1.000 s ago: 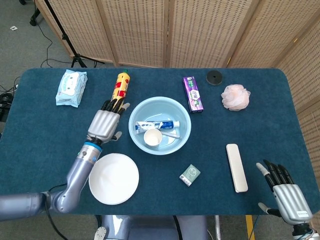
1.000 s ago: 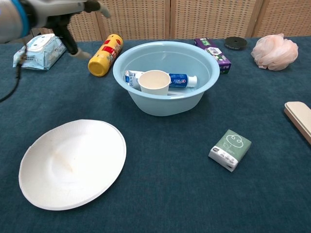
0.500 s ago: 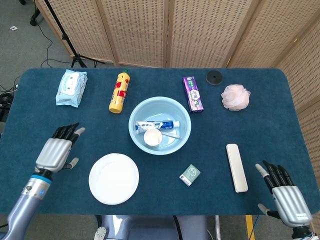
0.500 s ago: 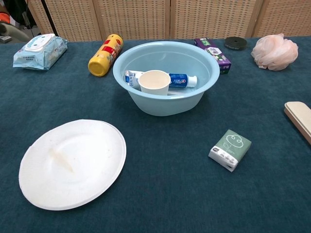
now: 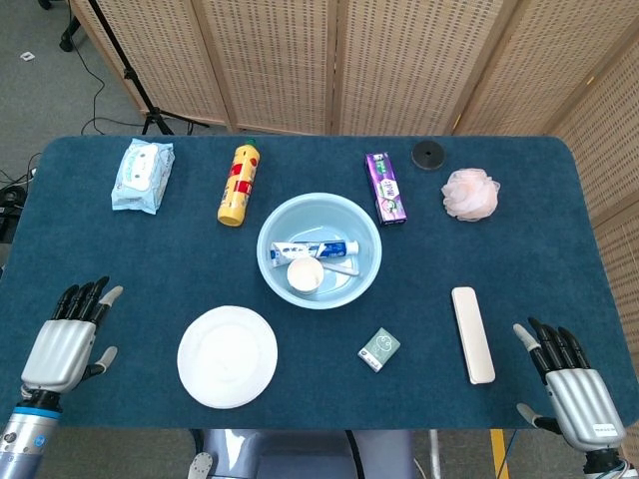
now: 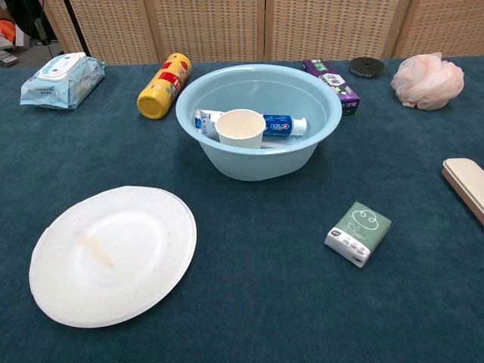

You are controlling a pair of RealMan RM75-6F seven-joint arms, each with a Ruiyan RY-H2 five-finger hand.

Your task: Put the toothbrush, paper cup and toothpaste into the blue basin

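The blue basin (image 5: 275,224) (image 6: 311,155) stands mid-table. Inside it lie the paper cup (image 5: 305,274) (image 6: 240,127), the toothpaste tube (image 5: 319,249) (image 6: 281,125) and the toothbrush (image 5: 339,265), whose handle only shows in the head view. My left hand (image 5: 65,344) hovers over the table's front left corner, fingers apart, holding nothing. My right hand (image 5: 573,392) is at the front right corner, also spread and empty. Neither hand appears in the chest view.
A white paper plate (image 5: 228,356) (image 6: 113,253) lies front left of the basin. A yellow bottle (image 5: 239,184), wet wipes pack (image 5: 142,174), purple box (image 5: 385,188), black disc (image 5: 428,154), pink puff (image 5: 469,194), white case (image 5: 472,333) and small green pack (image 5: 379,348) surround it.
My left hand has drawn back from beside the yellow bottle to the table's front left corner, leaving the chest view. The right hand has stayed put.
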